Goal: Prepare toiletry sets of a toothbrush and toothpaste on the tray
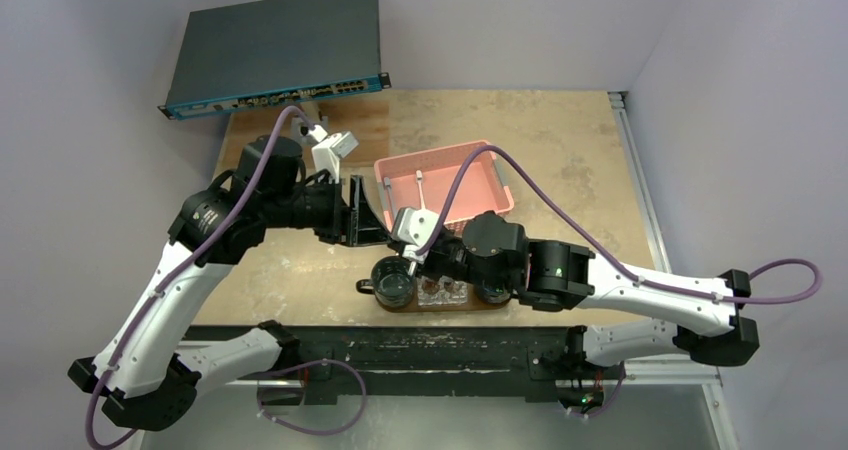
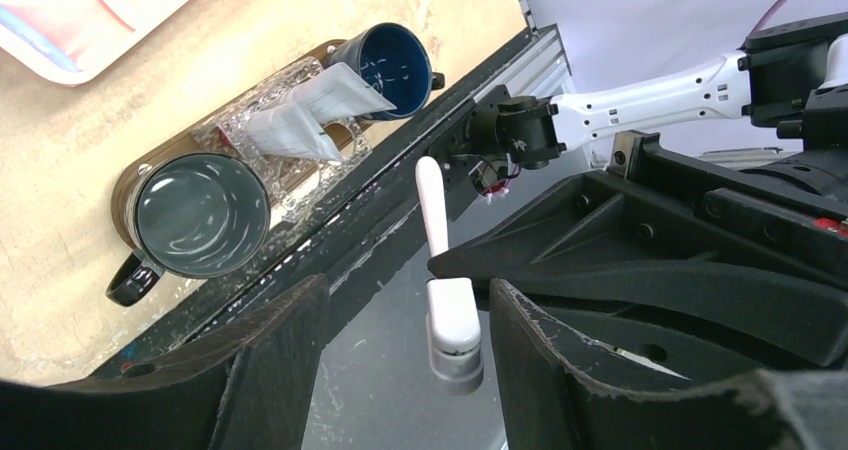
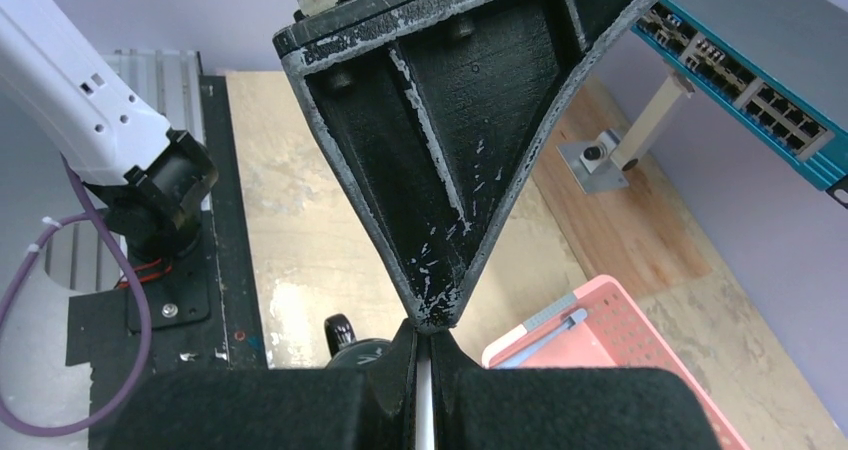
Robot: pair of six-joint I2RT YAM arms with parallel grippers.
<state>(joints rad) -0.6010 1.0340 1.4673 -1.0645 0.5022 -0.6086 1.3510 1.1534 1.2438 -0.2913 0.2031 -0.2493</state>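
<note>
R arm stretches left, high over the tray, end effector clamped on a white toothbrush. L arm bends in opposite, end effector open, jaws either side of that brush. Tan counter, lilac walls; two tubes lie on the tray btwn the mugs.

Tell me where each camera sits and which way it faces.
Top external: above and behind the bases, looking down on the table; left arm and right arm show.
Left wrist: on the left arm, facing the tray and near edge; its open left claw straddles a white toothbrush.
Right wrist: on the right arm, facing leftward toward the network switch; right claw shut on the toothbrush.
Shared: both wrist views show the toothbrush; top and right wrist share the pink basket.
</note>
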